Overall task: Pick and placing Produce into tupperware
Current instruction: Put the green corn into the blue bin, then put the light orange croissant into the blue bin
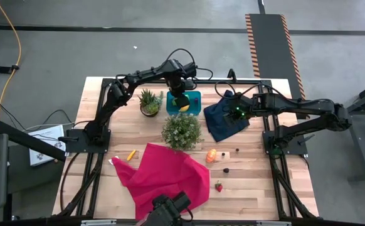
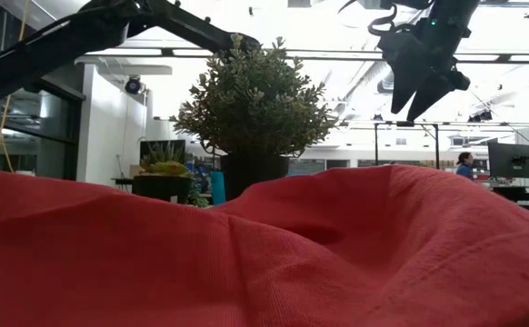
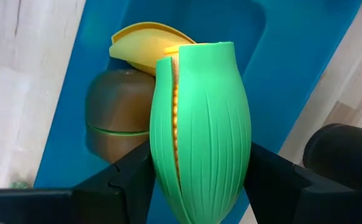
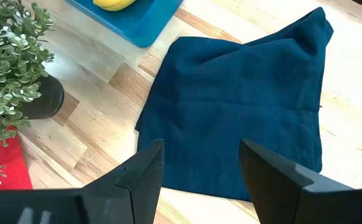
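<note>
Red cloth (image 1: 163, 179): one, crumpled at the near edge of the table (image 1: 258, 188).
Loose produce on the wood: one strawberry (image 1: 219, 186) nearest; then two dark bits (image 1: 226, 169); two orange pieces, one by the cloth's right corner (image 1: 212, 155), one small at its left (image 1: 131, 154); one brown block (image 1: 237, 150).
Plants: two; bushy one (image 1: 182, 130) mid-table, spiky one (image 1: 150, 102) farther back and left.
Navy cloth (image 1: 226, 118): one, right of the tub.
Right gripper (image 4: 201, 167): above the navy cloth, fingers apart, nothing between them.
Left gripper (image 3: 196, 177): over the tub, fingers part open around one green corn cob (image 3: 199, 127), upright, not yet gripped.
Tupperware (image 1: 192, 100): one teal tub at the back, behind the bushy plant.
Inside the tub: one banana (image 3: 145, 48), one brown kiwi (image 3: 116, 115), side by side and touching; one small purple item at the right.
</note>
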Robot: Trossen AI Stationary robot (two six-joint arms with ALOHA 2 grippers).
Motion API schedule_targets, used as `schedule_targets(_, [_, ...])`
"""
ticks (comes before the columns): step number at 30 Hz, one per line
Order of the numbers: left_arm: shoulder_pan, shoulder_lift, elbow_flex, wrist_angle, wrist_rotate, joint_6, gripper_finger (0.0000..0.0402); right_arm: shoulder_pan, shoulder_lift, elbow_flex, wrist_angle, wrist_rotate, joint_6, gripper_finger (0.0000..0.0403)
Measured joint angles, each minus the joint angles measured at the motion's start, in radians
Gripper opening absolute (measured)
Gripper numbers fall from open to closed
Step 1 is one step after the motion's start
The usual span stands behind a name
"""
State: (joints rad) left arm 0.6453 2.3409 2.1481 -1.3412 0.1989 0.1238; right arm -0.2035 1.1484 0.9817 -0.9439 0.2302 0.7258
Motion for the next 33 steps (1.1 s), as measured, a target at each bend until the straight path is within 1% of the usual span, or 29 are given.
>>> schedule_targets(6, [0.000,-0.001,0.000,0.019,0.000,-0.001,0.0196,0.000,0.000,0.000,0.000,0.000,0.000,0.0199])
schedule_targets(16, [0.000,-0.001,0.000,0.037,0.000,-0.026,0.0233,0.000,0.000,0.000,0.000,0.000,0.000,0.0199])
schedule_targets(24, [0.000,-0.001,0.000,0.039,0.000,-0.026,0.0249,0.000,0.000,0.000,0.000,0.003,0.008,0.0199])
schedule_targets(28, [0.001,-0.001,0.000,0.039,0.000,-0.025,0.0248,0.000,0.000,0.000,0.000,0.003,0.009,0.0199])
schedule_targets(33, [0.002,-0.001,0.000,0.037,0.000,-0.024,0.0235,0.000,0.000,0.000,0.000,0.003,0.011,0.0199])
